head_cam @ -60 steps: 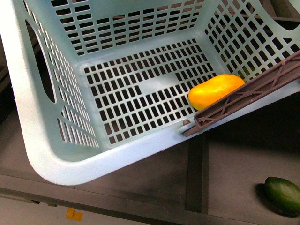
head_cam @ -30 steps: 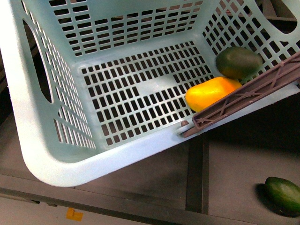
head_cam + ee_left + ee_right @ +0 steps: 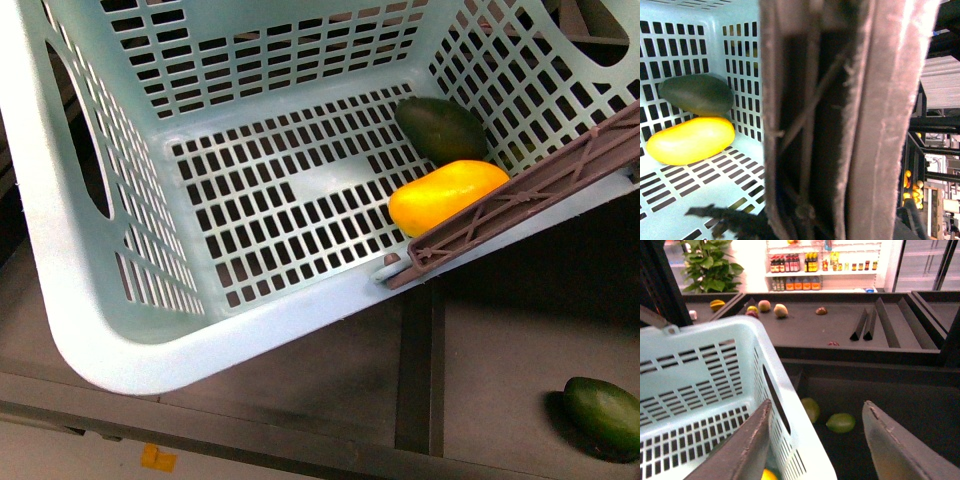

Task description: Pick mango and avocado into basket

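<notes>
Outside the basket (image 3: 120,330), a green oval fruit (image 3: 603,414) lay on the dark shelf (image 3: 500,370) at the lower right of the front view, well apart from the basket wall. The right wrist view showed two more lighter green fruits (image 3: 841,422) on the dark shelf just beyond the basket's rim, small fruits (image 3: 781,310) on a dark tray further back, and a potted plant (image 3: 712,265) and bottle shelving (image 3: 795,267) behind. The brown handle (image 3: 520,195) lay folded across the basket's near right rim and partly covered the mango's lower edge in the front view; in the left wrist view it filled the middle of the picture and blocked most of what lay past it. Mango (image 3: 446,196) and avocado (image 3: 441,129) both sat on the slotted floor in the basket's right corner, side by side and touching, avocado nearer the back wall. Right gripper (image 3: 815,445) hovered over the basket's rim, jaws spread wide, nothing between them. Left gripper: only blurred fingertips were visible, on either side of the handle right up against the camera, so can't tell its state.
</notes>
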`<move>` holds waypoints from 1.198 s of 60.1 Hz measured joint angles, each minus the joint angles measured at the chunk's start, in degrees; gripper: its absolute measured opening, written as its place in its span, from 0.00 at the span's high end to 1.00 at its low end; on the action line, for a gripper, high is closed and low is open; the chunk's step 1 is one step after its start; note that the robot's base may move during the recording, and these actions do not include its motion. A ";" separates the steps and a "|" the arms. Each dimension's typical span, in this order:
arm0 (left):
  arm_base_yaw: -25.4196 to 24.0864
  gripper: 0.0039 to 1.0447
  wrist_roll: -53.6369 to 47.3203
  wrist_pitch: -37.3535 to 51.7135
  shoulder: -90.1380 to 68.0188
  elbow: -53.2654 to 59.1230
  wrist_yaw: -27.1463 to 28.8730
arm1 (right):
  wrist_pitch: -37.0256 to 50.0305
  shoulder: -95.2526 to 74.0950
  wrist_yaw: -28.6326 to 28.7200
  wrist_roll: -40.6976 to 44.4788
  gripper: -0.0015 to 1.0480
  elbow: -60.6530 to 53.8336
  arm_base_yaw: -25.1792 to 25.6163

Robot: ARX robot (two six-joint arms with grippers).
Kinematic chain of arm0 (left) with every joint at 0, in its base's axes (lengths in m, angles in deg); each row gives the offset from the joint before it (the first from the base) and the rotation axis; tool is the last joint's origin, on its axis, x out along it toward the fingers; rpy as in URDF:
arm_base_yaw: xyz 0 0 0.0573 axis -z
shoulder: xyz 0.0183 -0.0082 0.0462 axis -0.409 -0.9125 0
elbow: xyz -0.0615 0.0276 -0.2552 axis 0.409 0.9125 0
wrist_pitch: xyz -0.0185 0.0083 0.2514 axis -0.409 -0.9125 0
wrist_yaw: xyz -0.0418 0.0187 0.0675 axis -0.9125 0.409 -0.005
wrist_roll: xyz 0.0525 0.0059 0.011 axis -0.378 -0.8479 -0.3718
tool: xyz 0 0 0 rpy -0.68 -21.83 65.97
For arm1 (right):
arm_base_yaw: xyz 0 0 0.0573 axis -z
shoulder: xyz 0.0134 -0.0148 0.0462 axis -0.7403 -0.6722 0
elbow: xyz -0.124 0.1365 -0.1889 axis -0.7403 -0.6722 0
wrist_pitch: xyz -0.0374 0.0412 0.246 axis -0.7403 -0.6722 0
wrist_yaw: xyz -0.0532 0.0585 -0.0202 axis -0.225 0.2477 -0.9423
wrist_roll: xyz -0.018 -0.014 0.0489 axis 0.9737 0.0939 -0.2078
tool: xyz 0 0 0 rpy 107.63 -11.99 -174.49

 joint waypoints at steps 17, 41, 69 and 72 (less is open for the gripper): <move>0.00 0.86 -0.04 0.00 0.00 0.00 0.33 | -0.13 9.53 3.45 1.68 0.98 -9.68 3.61; 0.00 0.86 0.00 0.00 0.00 0.00 0.11 | -6.62 22.05 8.07 1.70 0.98 -15.76 8.37; 0.00 0.86 -0.02 0.00 0.00 0.00 0.13 | -17.09 36.89 8.20 1.75 0.98 -18.64 8.37; 0.00 0.86 -0.02 0.00 0.00 0.00 0.15 | -18.38 38.25 8.20 1.75 0.98 -18.64 8.37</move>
